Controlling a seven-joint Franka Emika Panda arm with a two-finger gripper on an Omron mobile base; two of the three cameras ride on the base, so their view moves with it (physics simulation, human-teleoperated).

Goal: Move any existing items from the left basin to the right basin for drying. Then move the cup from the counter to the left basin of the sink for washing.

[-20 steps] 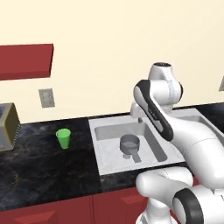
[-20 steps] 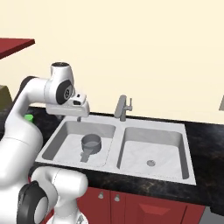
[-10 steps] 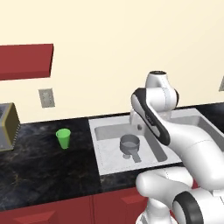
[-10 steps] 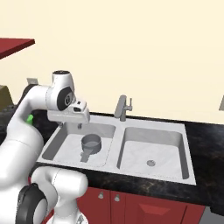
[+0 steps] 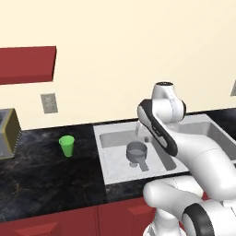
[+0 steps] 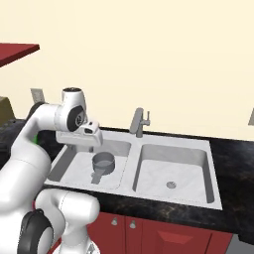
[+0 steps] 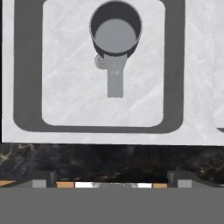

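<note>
the pan (image 7: 115,34) is sitting in the left basin (image 7: 65,105), its stubby handle pointing toward the front rim and partly covering the round drain. the right basin (image 6: 173,168) is lying bare beside it, and the green cup (image 5: 67,145) is standing well apart on the black counter (image 5: 41,170), left of the sink (image 6: 136,171). over the last second the arm has been lowering and swinging in, so the gripper (image 6: 79,140) is now hanging above the basin's front side, still fairly high up; the hand view is looking straight down with the pan ahead of the tips. the jaws are standing fully spread, gripping nothing. judging from this, the approach to the first pick is underway: nothing is moved yet, and the hand is likely needing to travel forward and down onto the pan's handle or wall.
</note>
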